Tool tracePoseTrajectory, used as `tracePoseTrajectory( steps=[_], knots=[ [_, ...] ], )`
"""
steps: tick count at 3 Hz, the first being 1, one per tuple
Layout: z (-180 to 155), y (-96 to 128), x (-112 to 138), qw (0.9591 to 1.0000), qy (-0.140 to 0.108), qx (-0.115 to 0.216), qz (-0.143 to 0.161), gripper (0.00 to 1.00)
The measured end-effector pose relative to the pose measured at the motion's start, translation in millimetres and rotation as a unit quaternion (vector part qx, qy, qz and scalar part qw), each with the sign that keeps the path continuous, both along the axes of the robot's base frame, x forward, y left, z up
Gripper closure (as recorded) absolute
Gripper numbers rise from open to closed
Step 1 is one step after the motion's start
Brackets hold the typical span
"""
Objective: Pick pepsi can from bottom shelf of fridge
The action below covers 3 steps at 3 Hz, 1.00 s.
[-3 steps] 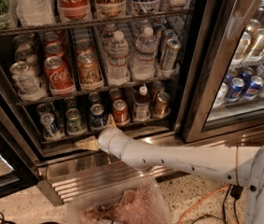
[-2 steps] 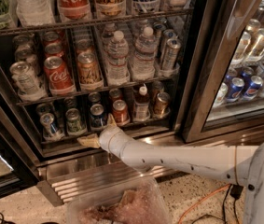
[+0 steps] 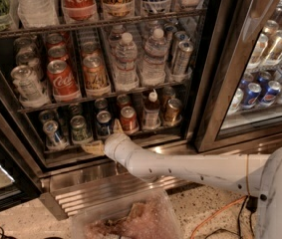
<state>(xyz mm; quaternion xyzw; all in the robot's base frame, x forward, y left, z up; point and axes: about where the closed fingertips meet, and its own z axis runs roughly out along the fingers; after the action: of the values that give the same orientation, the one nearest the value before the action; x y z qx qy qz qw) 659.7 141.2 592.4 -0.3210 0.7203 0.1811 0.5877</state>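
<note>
The open fridge (image 3: 215,78) holds rows of drinks on dark wire racks. On the bottom shelf (image 3: 153,136) the dark-blue pepsi can (image 3: 103,123) stands between a green-and-silver can (image 3: 79,129) and a red can (image 3: 128,118). My gripper (image 3: 101,135) is at the shelf's front rail, just below and in front of the pepsi can. It is open, with one tan finger (image 3: 92,147) pointing left and the other (image 3: 116,127) pointing up beside the can's right side. It holds nothing.
A silver-blue can (image 3: 54,133), a small bottle (image 3: 151,110) and a bronze can (image 3: 172,109) share the bottom shelf. A slatted steel grille (image 3: 100,189) runs below. A clear plastic bin (image 3: 130,218) sits on the floor. The right glass door (image 3: 267,83) is closed.
My gripper has edged slightly in toward the bottom shelf. The cans have not moved.
</note>
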Motion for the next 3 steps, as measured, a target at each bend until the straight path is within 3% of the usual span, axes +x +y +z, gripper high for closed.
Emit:
tracePoseTrajectory(
  steps=[2,3],
  knots=[
    [6.0,2.9,10.8,0.9998,-0.016,0.006,-0.012,0.17],
    [5.6,-6.5,17.6,0.9991,-0.018,0.013,-0.035,0.19]
  ],
)
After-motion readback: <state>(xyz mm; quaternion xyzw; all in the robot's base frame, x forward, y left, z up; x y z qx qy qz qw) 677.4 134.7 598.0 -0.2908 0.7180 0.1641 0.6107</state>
